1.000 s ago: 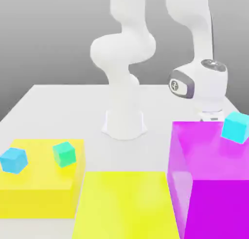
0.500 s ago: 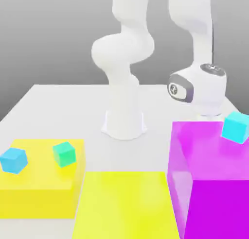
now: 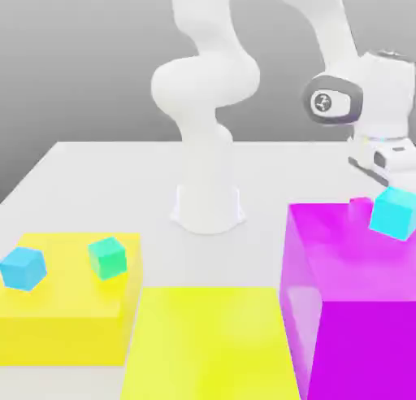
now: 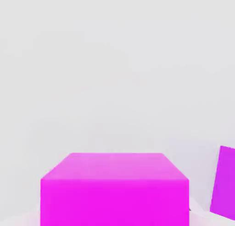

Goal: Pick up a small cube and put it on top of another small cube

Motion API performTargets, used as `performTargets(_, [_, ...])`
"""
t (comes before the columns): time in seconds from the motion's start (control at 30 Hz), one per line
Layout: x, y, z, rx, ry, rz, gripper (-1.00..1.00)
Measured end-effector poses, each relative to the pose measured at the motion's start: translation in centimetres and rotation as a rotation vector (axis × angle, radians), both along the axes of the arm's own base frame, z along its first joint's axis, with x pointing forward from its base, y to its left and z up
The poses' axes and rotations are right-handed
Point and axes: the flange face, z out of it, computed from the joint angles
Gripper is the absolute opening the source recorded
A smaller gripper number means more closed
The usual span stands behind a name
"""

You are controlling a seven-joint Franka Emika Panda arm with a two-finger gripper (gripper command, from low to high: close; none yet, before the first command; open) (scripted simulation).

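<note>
The small pink cube [image 4: 114, 188] hangs up in the air, pinched between the two fingers of the gripper [image 3: 363, 193], just behind the back edge of the big magenta block [image 3: 341, 309] and near the cyan cube [image 3: 394, 213] on top of it. It looks light and hard, but shiny, so it may slip. Squeezing two flat sides in the middle seems best.

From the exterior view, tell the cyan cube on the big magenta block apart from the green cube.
The cyan cube sits on the tall magenta block, tilted; the green cube rests on the lower yellow block at the exterior view's left. Both are small and glossy.
</note>
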Motion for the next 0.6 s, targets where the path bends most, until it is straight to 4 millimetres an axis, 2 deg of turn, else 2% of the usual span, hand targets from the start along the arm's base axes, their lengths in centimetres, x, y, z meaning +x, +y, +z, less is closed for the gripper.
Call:
performTargets(0.07, [2.9, 0.4, 4.0, 0.037, -0.045, -0.1, -1.0])
performTargets(0.13, [6.4, -0.5, 8.3, 0.076, -0.089, -0.23, -1.0])
performTargets(0.2, [9.9, -2.4, 12.6, 0.115, -0.131, -0.373, -1.0])
performTargets(0.23, [11.5, -4.2, 13.5, 0.121, -0.134, -0.457, -1.0])
performTargets(0.33, [15.7, -10.9, 13.8, 0.121, -0.114, -0.721, -1.0])
performTargets(0.4, [17.7, -15.8, 13.4, 0.118, -0.093, -0.899, -1.0])
performTargets(0.5, [19.4, -23.3, 12.6, 0.116, -0.057, -1.16, -1.0])
performTargets(0.6, [19.7, -30.8, 11.7, 0.117, -0.018, -1.423, -1.0])
